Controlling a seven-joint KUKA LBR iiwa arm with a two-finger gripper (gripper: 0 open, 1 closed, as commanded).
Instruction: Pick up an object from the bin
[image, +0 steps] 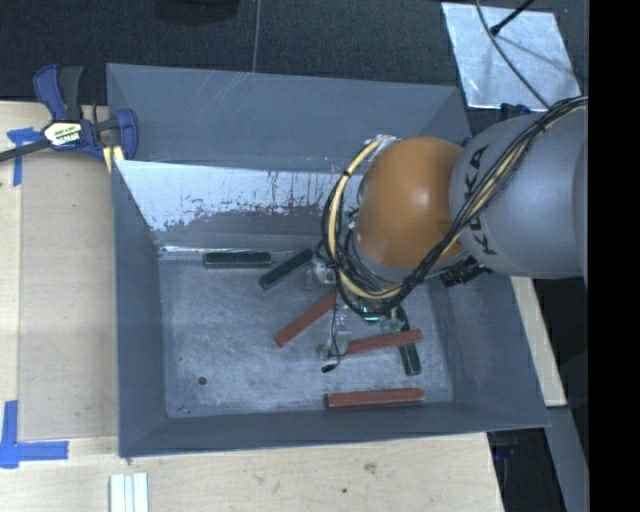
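Gripper (333, 350): seen low over the floor of the bin (140, 300), below the orange cover (410, 200) of the wrist.
Gripper state: cannot be told; neither open nor closed is shown.
Nearest brown stick (383, 342): laid almost level just right of the gripper, its left end at the gripper's tip; contact cannot be judged.
Slanted brown stick (305, 323): laid just left of the gripper, rising towards it.
Bottom brown stick (374, 398): laid level below the gripper, apart from it.
Short green piece (410, 360): found right of the gripper, under the nearest brown stick's far end.
Slanted green stick (287, 268): seen above and left of the gripper.
Level green stick (237, 259): seen farther up and left of the gripper.
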